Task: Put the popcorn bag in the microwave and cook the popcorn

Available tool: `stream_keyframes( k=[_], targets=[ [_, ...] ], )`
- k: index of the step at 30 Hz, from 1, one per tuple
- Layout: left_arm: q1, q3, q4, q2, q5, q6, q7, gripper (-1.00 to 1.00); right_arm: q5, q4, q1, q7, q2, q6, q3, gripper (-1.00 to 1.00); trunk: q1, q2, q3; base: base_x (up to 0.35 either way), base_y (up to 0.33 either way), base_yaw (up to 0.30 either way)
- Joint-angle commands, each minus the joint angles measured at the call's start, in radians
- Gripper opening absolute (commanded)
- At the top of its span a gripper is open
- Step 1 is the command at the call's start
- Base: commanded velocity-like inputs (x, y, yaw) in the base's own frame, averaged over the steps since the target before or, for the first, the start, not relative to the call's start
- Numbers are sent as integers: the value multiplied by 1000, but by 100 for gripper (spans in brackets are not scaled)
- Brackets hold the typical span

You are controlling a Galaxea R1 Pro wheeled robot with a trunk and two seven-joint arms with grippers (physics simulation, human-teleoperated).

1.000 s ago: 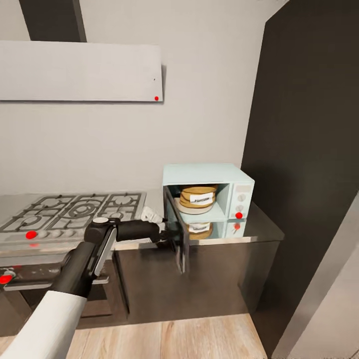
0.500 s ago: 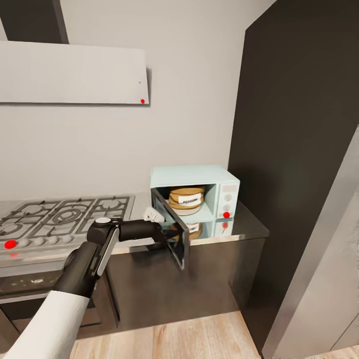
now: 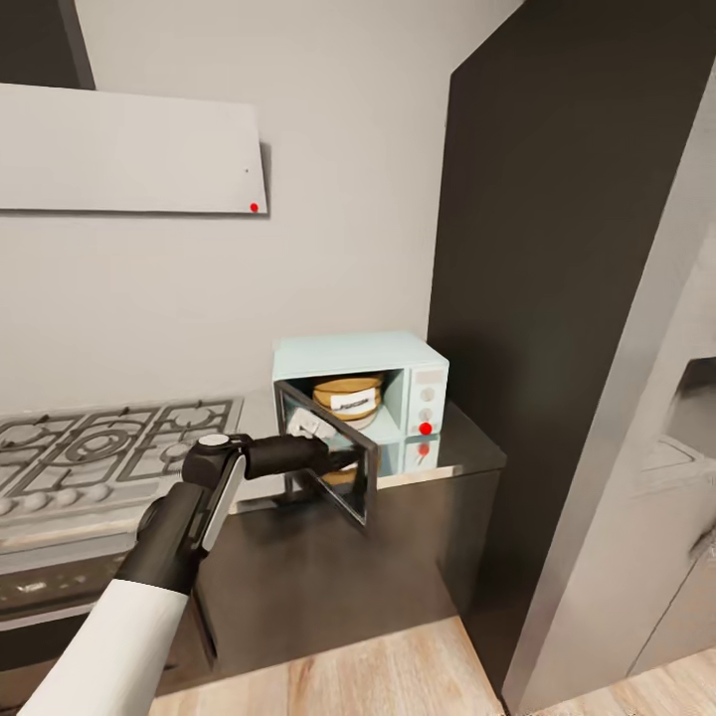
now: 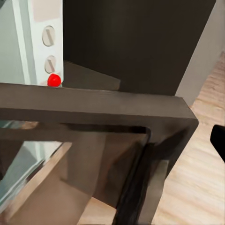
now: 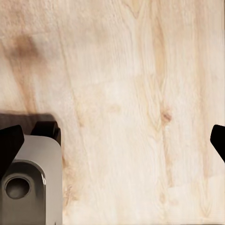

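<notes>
The microwave stands on the surface at its far right end, close against the tall dark cabinet, and its black-framed glass door hangs partly open, swung out toward the robot. Inside the pale cavity sits the popcorn bag, upright, its white label facing out (a second, dimmer bag shape below it is a reflection in the shiny surface). The white side panel carries 2 knobs with a red dot under them.

The left arm reaches across from the lower left, and the left tool is at the door's outer face; the door hides one of its fingers, but the other shows in the left wrist view, spread wide. In the left wrist view the door's dark frame runs across close to the camera, with the knobs and red dot beyond it.

The gas hob lies left of the microwave on the same surface.

The right tool hangs over the light wood floor, its 2 dark fingertips spread wide and holding nothing.
</notes>
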Motion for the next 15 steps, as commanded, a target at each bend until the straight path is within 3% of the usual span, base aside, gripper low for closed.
stream_keyframes(
  k=[1, 6, 8, 15],
  targets=[
    [-1, 1, -1, -2, 1, 9, 4, 100, 9, 1, -1, 2, 0, 2, -8, 100, 0, -1, 0, 0, 0, -182],
    [-1, 1, -1, -6, 9, 9, 85, 100, 9, 1, -2, 2, 0, 2, -8, 100, 0, -1, 5, 0, 0, -182],
    [-1, 1, 0, -20, 6, 9, 118, 100, 10, 1, -2, 2, 0, 2, -8, 100, 0, -1, 7, 0, 0, -182],
    [-1, 1, 7, -37, 3, 9, 127, 100, 9, 1, -1, 2, 0, 2, -8, 100, 0, -1, 14, 0, 0, -182]
  ],
)
